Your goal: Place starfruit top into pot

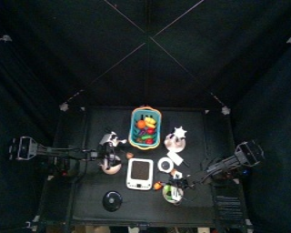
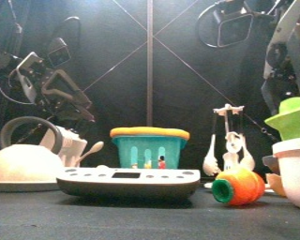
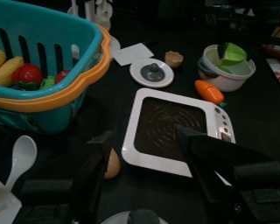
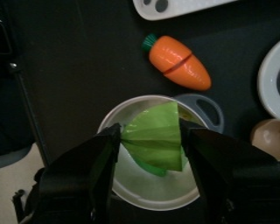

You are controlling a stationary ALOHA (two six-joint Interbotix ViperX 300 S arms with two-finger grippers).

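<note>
A small black worktop (image 1: 87, 196) sits penned by black curtains (image 1: 26, 82). One green basket (image 1: 145, 126) stands at twelve o'clock, one whitish utensil stand (image 1: 177, 135) just at its three o'clock. One white toy stove, one carrot (image 4: 180, 63). The right tool (image 4: 152, 147), jaws wide around a green piece, hovers over one white pot (image 4: 130, 184). The left tool (image 3: 154, 171) gapes empty.

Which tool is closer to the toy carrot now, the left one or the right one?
Right. The right tool hangs just above the white pot, right beside the carrot. The left tool stays on the far side of the white toy stove from it.
</note>
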